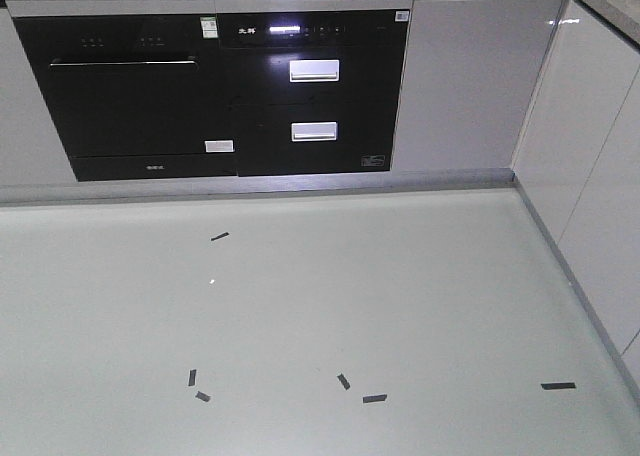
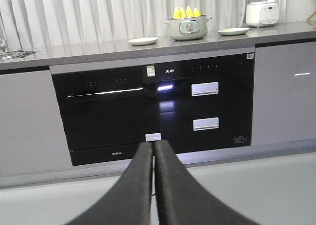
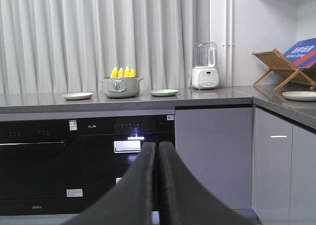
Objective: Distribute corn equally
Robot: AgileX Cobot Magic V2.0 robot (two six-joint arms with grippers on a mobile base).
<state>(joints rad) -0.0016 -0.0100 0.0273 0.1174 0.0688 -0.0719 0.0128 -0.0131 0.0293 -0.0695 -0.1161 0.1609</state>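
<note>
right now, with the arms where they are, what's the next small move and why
Probably roll the base forward toward the counter. The corn stands in the pot, between a beige plate and a green plate, well beyond the left gripper and right gripper, both with jaws shut and empty. It looks out of reach from here.

Left fingers (image 2: 137, 185) and right fingers (image 3: 138, 185) — matte black, smooth, flaring broad toward the camera.
</note>
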